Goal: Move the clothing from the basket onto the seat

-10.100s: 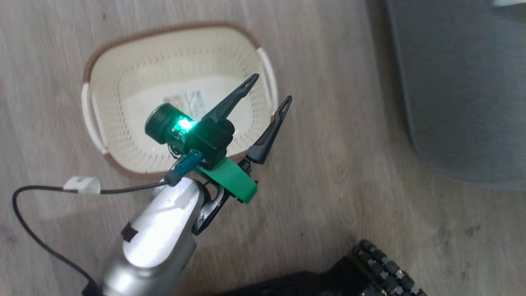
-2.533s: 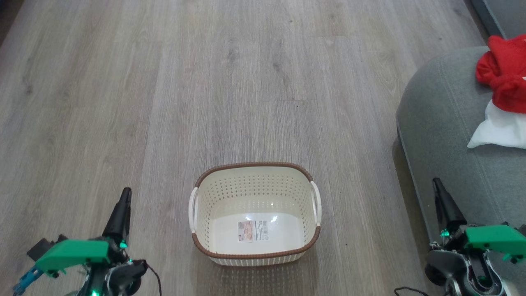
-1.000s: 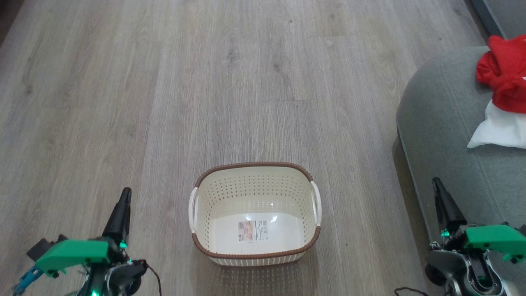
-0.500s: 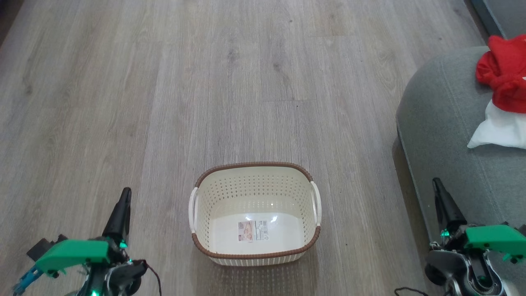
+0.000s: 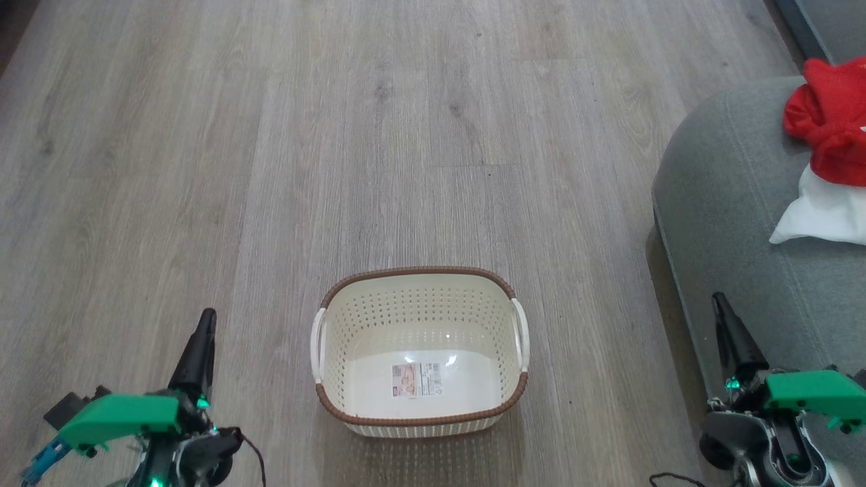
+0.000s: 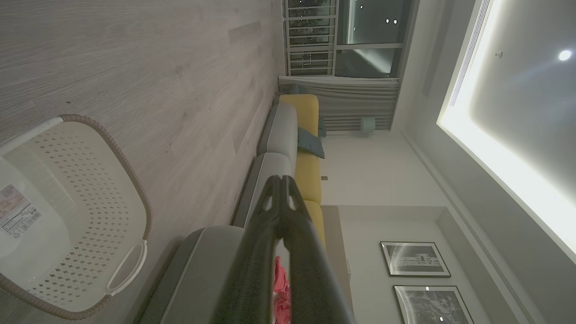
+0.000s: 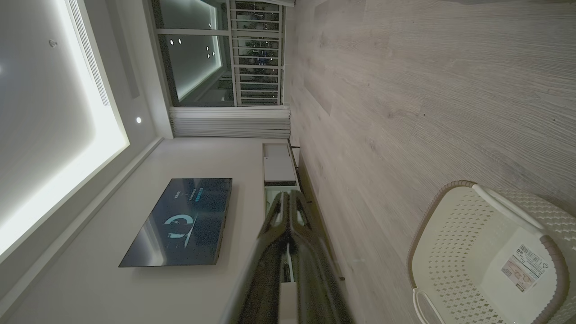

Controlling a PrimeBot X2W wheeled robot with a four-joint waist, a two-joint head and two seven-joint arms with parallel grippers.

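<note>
Your clothing (image 5: pixel 827 125) lies on the seat (image 5: pixel 731 223). It is a bunched red heap with a white cloth (image 5: pixel 818 215) touching its near side. Both sit well in from the seat's rounded left edge, and both are cut off by the right side of the head view. In the left wrist view a sliver of the same red shows through the slit between the fingers, above the grey seat (image 6: pixel 202 270).

The basket (image 5: pixel 419 272) stands upright on the wooden floor (image 5: pixel 338 135), near the seat's left edge but not touching it. You can see its pale bottom, with a small label (image 5: pixel 415 380) in the middle and a white handle on each short side. Both wrist views catch it too, perforated wall (image 6: pixel 112 180) and brown rim (image 7: pixel 450 186).

Your left claw (image 5: pixel 205 321) hangs over the floor, left of the basket and apart from it. In its own view (image 6: pixel 280 181) the fingertips meet, pinched together with nothing between them.

Your right claw (image 5: pixel 719 303) shows against the seat's left edge, right of the basket. Its fingertips (image 7: pixel 290 194) are also pressed together and grip nothing.
</note>
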